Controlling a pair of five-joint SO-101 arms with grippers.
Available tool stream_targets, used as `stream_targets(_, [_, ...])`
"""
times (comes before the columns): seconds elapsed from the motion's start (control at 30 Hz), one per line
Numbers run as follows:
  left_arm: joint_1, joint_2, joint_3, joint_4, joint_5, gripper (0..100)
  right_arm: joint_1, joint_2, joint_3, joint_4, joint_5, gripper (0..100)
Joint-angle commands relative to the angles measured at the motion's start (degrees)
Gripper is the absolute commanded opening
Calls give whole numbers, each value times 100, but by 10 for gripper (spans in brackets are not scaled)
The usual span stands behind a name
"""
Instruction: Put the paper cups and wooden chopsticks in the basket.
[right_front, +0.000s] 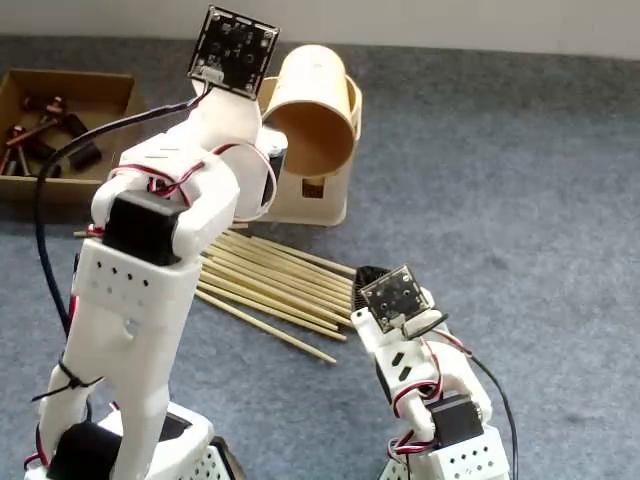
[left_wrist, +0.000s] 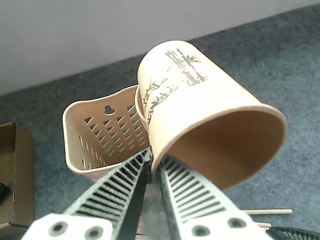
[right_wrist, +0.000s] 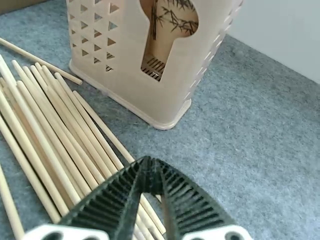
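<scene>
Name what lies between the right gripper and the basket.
Wooden chopsticks on grey carpet separate right gripper from basket, per the right wrist view.

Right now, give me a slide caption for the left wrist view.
Left pincer grips a tilted paper cup by its rim over the basket.

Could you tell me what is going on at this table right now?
The left arm holds a tan paper cup with a bamboo print, jaws shut on its rim, tilted above the beige perforated plastic basket. The right arm sits low, jaws shut, over the pile of wooden chopsticks lying on the grey carpeted table beside the basket. The chopsticks are not yet in the basket.
</scene>
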Motion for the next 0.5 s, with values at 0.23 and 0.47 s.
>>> stream_targets(0.23, [-57,92,-312,-299,53,143,66,-31,620,-127,70,10])
stream_targets(0.47, [-189,101,-400,-686,53,145,48,-31,620,-127,70,10])
